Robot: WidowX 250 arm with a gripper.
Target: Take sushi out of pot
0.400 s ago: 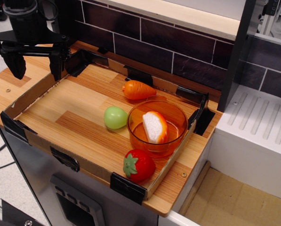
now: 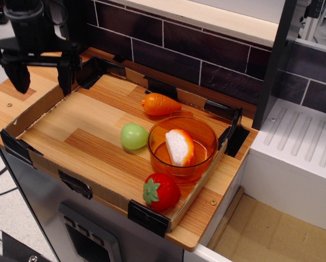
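Beyond the strawberry, the sushi [image 2: 180,147] sits inside the pot [image 2: 158,146] on the table [image 2: 81,136], so I judge nothing is done yet; far off at the back-left corner, my claw [image 2: 41,76] hangs released, holding nothing.

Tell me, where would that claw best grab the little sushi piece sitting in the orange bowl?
Probably from straight above. The sushi stands tilted inside the pot, whose walls block any sideways approach. Its upper end pokes up near the rim, so the open hand could likely pinch across that narrow upper part.
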